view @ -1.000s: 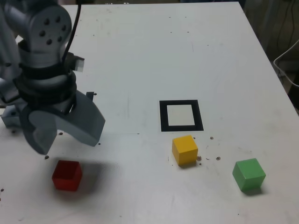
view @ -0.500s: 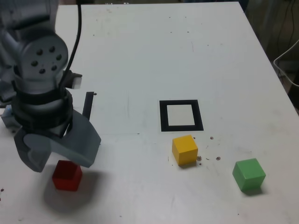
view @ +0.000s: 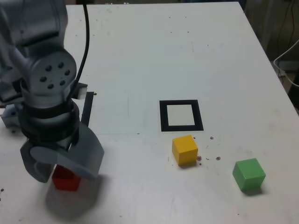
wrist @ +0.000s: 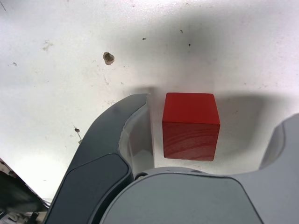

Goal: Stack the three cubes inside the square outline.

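Your gripper (view: 63, 170) is spread wide around the red cube (wrist: 190, 125) (not touching it), which sits on the table (view: 140, 56) far from the square outline (view: 181, 115).

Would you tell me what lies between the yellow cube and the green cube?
Only bare white table with dark specks separates yellow cube and green cube, per the exterior view.

Soft overhead light; dark shadow under arm; exterior view slightly blurry.
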You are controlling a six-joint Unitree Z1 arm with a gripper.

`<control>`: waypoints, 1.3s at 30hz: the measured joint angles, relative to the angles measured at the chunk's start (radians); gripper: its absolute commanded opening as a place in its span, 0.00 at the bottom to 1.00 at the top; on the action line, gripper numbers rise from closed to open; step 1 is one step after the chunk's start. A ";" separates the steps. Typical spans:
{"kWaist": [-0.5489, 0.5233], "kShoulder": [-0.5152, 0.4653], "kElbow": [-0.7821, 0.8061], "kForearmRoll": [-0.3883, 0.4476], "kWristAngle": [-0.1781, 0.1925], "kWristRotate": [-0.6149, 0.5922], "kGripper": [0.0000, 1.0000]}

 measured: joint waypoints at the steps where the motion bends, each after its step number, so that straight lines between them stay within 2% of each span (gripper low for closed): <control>1: 0.000 0.002 0.000 0.001 -0.001 -0.001 0.74; 7: 0.000 0.007 0.000 0.016 -0.018 -0.007 0.46; 10: 0.000 0.007 -0.001 0.029 -0.034 -0.008 0.38; 20: 0.000 0.011 -0.010 0.016 -0.039 -0.008 0.28; 31: 0.000 0.014 -0.013 -0.017 -0.024 -0.001 0.27; 39: 0.000 0.014 -0.019 -0.018 -0.008 -0.001 0.14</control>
